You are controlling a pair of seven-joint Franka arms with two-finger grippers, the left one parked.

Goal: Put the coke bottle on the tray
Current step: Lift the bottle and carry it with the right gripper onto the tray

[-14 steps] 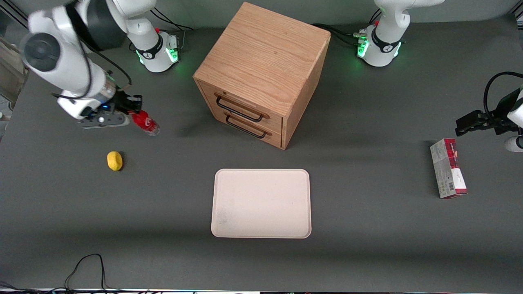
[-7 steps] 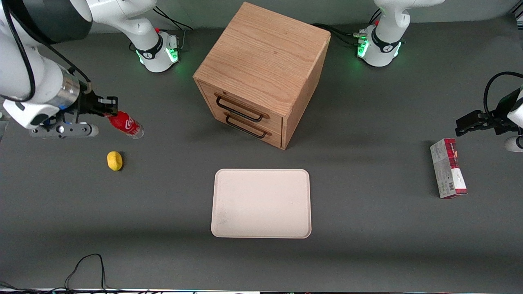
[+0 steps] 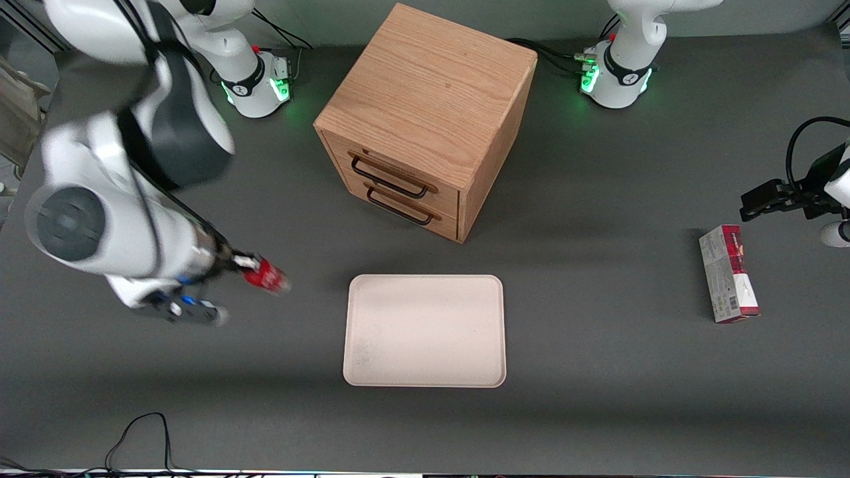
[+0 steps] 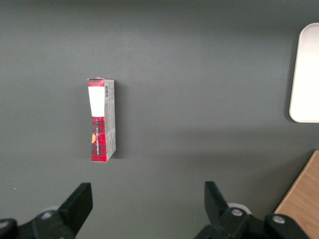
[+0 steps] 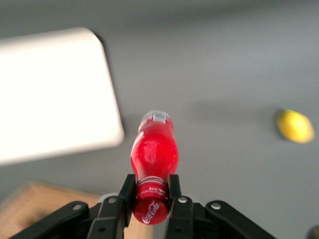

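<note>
My right gripper (image 3: 244,264) is shut on the red cap end of the coke bottle (image 3: 268,276) and holds it in the air, tilted, its clear base pointing toward the tray. The bottle hangs beside the cream tray (image 3: 425,330), toward the working arm's end of the table. In the right wrist view the gripper (image 5: 151,193) clamps the bottle's neck, the bottle (image 5: 154,153) points away from the camera, and the tray (image 5: 50,94) lies below it, off to one side.
A wooden drawer cabinet (image 3: 425,119) stands farther from the front camera than the tray. A yellow lemon (image 5: 295,126) shows only in the right wrist view. A red-and-grey carton (image 3: 728,273) lies toward the parked arm's end, also in the left wrist view (image 4: 101,119).
My right gripper has carried the bottle nearer to the front camera and toward the tray. The arm now hides the lemon in the front view.
</note>
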